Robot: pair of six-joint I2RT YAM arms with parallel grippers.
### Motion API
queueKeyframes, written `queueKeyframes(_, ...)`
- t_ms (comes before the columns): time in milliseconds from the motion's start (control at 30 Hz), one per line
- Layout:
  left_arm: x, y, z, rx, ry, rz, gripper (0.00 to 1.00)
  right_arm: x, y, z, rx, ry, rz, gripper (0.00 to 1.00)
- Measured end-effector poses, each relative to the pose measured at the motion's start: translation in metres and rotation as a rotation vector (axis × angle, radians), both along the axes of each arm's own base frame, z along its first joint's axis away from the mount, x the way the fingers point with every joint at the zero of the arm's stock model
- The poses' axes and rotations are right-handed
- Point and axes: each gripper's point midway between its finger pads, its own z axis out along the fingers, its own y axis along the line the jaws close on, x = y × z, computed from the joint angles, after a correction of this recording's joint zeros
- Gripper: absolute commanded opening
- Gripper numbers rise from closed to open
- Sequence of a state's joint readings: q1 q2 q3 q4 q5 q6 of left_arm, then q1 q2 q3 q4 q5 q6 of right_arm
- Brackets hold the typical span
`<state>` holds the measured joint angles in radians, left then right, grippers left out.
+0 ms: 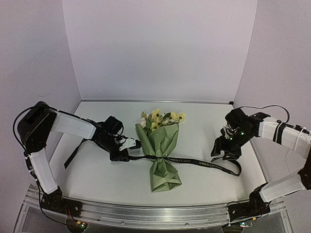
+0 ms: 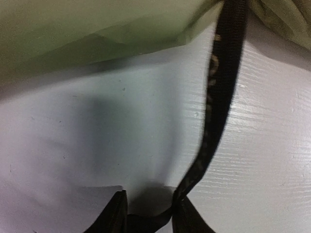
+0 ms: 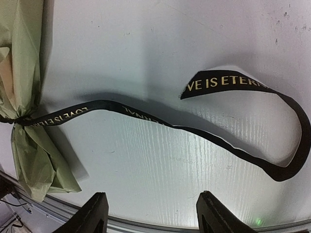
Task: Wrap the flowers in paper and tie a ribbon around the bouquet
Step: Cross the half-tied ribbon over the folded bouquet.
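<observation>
Pinch the ribbon [image 1: 199,163] tight beside the bouquet [image 1: 164,141] on the surface [image 1: 204,131], since your half-closed left fingers [image 2: 116,218] may not hold it, I cannot tell, and your right fingers [image 3: 92,216] hang open, empty.

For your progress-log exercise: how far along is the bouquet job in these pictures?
Done: paper wraps the flowers, and the ribbon cinches its waist. In hand: the ribbon's left end runs into the left hand; the right hand is open. Left: no bow shows.
</observation>
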<state>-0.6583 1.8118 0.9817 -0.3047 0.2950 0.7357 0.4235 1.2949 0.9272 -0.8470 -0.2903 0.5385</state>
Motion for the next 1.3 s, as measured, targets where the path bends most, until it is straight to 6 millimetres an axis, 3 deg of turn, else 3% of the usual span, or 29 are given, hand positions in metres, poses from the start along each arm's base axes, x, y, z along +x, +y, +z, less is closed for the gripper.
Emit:
queueKeyframes(100,-0.002,-0.002,0.0,0.003,-0.001,-0.005,0.18,-0.002,0.003,0.0,0.002,-0.001,0.017,0.58)
queueKeyframes(267,-0.007,0.0,0.014,-0.008,-0.036,0.012,0.14,-0.012,0.022,-0.008,-0.009,0.017,0.101,0.52)
queueKeyframes(367,-0.01,-0.005,0.042,-0.061,-0.089,0.023,0.11,-0.019,0.038,-0.018,-0.026,0.036,0.167,0.48)
queueKeyframes(533,-0.021,-0.031,0.102,-0.21,-0.199,0.004,0.08,-0.033,0.069,-0.04,-0.065,0.057,0.271,0.37)
queueKeyframes(600,-0.029,-0.042,0.114,-0.256,-0.214,-0.01,0.06,-0.036,0.082,-0.049,-0.081,0.056,0.302,0.32)
queueKeyframes(900,-0.053,-0.065,0.115,-0.348,-0.181,-0.015,0.03,-0.032,0.132,-0.088,-0.147,-0.012,0.353,0.2)
queueKeyframes(1300,-0.075,-0.097,0.132,-0.512,-0.133,-0.073,0.03,-0.02,0.192,-0.093,-0.031,-0.122,0.301,0.21)
